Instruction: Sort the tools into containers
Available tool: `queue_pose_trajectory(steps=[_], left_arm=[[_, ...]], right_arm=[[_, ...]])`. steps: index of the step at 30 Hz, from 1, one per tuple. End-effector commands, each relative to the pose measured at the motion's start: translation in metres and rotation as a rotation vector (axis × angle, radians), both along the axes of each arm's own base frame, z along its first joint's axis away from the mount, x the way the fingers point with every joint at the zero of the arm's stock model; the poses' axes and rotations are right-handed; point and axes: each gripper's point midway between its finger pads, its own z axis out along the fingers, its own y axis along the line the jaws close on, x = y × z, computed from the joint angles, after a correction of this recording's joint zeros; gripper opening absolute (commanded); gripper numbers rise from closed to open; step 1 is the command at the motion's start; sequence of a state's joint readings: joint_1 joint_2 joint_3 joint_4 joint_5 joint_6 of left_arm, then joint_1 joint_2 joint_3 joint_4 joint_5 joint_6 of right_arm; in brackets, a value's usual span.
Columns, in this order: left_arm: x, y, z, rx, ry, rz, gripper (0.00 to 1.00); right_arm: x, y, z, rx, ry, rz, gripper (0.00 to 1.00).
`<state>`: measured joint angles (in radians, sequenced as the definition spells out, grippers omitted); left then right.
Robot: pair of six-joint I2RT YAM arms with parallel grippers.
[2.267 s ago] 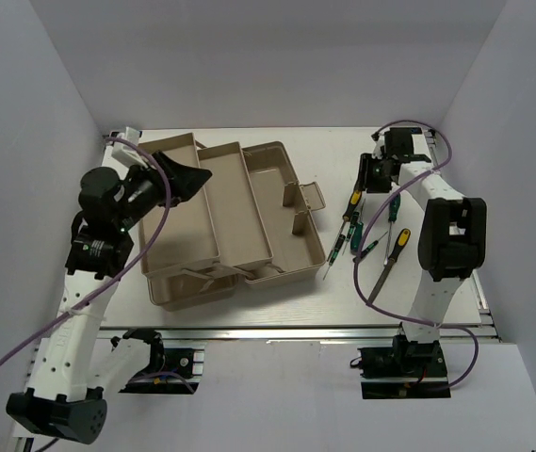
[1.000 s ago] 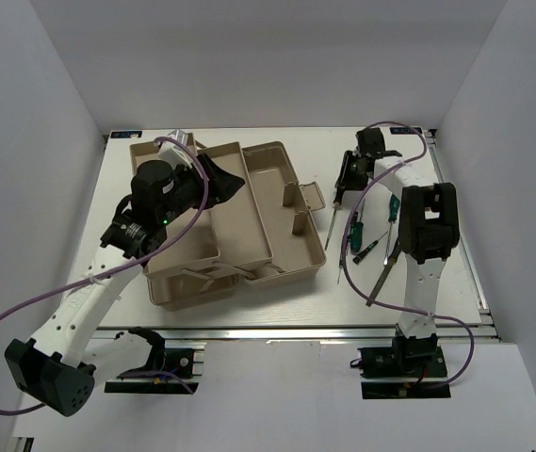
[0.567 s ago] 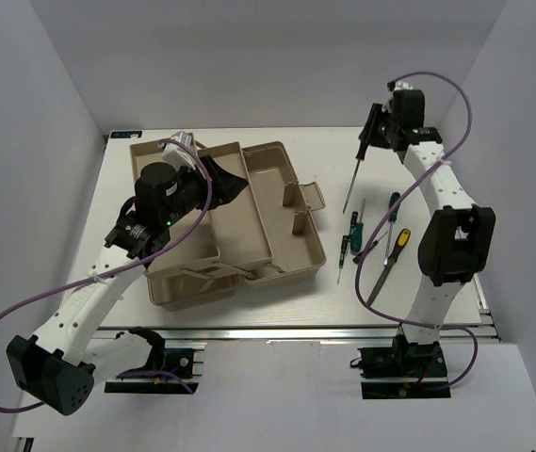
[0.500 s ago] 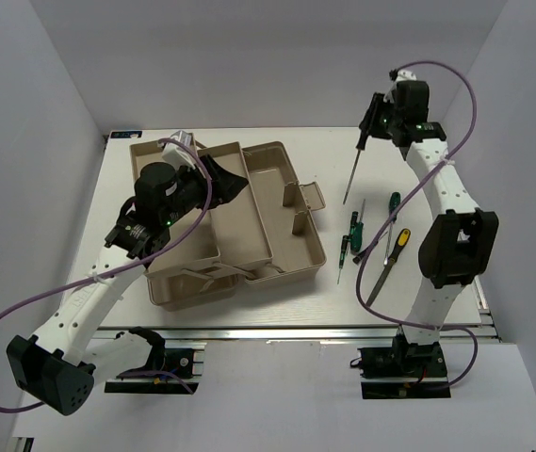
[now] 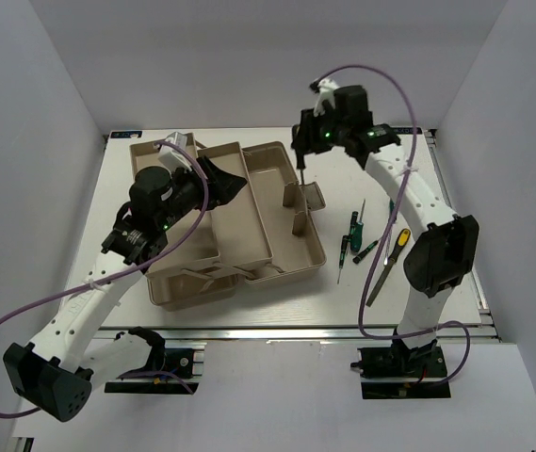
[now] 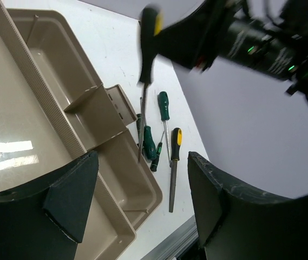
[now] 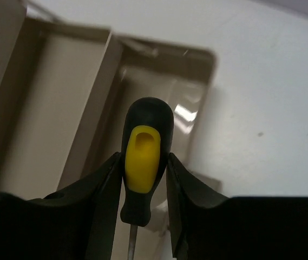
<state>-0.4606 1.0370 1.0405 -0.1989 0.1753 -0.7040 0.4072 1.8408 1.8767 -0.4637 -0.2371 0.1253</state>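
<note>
Transfer of one tool to its container is the step in hand, judged from the present layout. The right gripper [image 7: 144, 184] is closed partway on the yellow-and-black screwdriver [image 7: 142, 154], one finger pressed to each side of the handle, with the shaft hanging roughly tip-down. The tool is held in the air above the far end of the toolbox [image 5: 298, 273], over its right-hand compartment and close to that compartment's outer rim. Whether the tip sits inside the rim line cannot be told. The left gripper [image 6: 143, 206] hovers above the left-hand trays of the toolbox with its jaws wide apart and nothing between them. On the table just to the right of the toolbox lie two green-handled screwdrivers [image 5: 351, 232], some smaller dark ones and a yellow-handled file [image 5: 386, 267], none yet sorted. The next move appears to call for bringing the held screwdriver inward from the rim, lowering it and tipping the shaft over so it lies along the compartment, clear of the divider [image 6: 86, 100], before the fingers part. Released upright, it would probably topple against the rim or out of the toolbox.
</note>
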Motion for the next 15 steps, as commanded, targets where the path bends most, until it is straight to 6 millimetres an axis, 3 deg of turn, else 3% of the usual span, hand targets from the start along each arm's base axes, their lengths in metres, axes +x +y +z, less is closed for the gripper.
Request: queue_pose_trajectory(steps=[1, 3, 6, 9, 10, 12, 15], left_arm=[[-0.007, -0.003, 0.019, -0.015, -0.064, -0.029, 0.77], [-0.007, -0.005, 0.017, -0.013, -0.064, -0.035, 0.76], [-0.007, -0.009, 0.017, -0.017, -0.07, -0.046, 0.77], [-0.007, -0.011, 0.015, -0.018, -0.073, -0.05, 0.77], [-0.008, -0.011, 0.016, -0.02, -0.077, -0.052, 0.77], [-0.008, -0.012, 0.012, -0.015, -0.076, -0.054, 0.77], [-0.008, -0.013, 0.008, -0.01, -0.076, -0.061, 0.77]], right_arm=[[-0.033, 0.025, -0.022, -0.009, 0.079, 0.104, 0.0], [-0.05, 0.038, -0.05, -0.028, 0.146, 0.144, 0.0], [-0.063, 0.048, -0.075, -0.062, 0.187, 0.171, 0.0], [-0.074, 0.048, -0.098, -0.113, 0.208, 0.201, 0.36], [-0.075, 0.047, -0.102, -0.129, 0.2, 0.213, 0.43], [-0.075, 0.042, -0.101, -0.151, 0.178, 0.218, 0.55], [-0.069, 0.031, -0.083, -0.185, 0.089, 0.224, 0.62]])
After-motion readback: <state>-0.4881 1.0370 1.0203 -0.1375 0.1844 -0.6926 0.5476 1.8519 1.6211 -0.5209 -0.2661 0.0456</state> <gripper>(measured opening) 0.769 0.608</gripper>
